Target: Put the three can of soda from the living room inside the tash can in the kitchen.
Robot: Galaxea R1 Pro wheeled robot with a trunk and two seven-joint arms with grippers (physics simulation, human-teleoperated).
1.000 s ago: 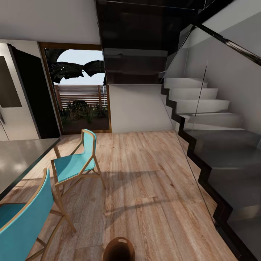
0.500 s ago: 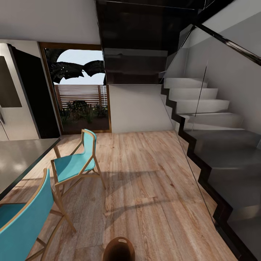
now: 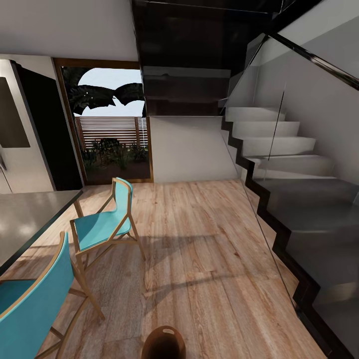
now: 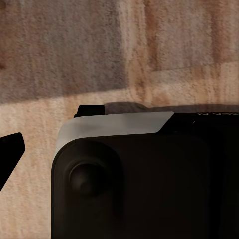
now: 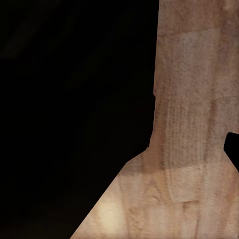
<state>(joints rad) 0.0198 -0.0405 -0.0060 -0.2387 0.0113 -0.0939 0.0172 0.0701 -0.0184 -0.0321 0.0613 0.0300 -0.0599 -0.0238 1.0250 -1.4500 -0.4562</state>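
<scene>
The tash can (image 3: 163, 344) stands on the light wood floor at the bottom middle of the head view; it is brown and round, its rim with the slot cut-out is in view, its lower body is cut off by the picture's edge. The kitchen's stainless fridge (image 3: 17, 134) is at the far left. In the left wrist view one black fingertip (image 4: 11, 148) shows over the floor beside a dark robot body part with a grey panel (image 4: 114, 124). In the right wrist view a small black fingertip (image 5: 233, 148) shows over the floor next to a large dark mass (image 5: 74, 99). Nothing is seen held.
A grey table (image 3: 25, 219) with two teal wood-framed chairs (image 3: 102, 227) (image 3: 30, 299) fills the left. A wood-framed glass door (image 3: 112, 129) is at the back. Stairs with a glass balustrade (image 3: 294, 199) run along the right. Open wood floor (image 3: 209, 249) lies between.
</scene>
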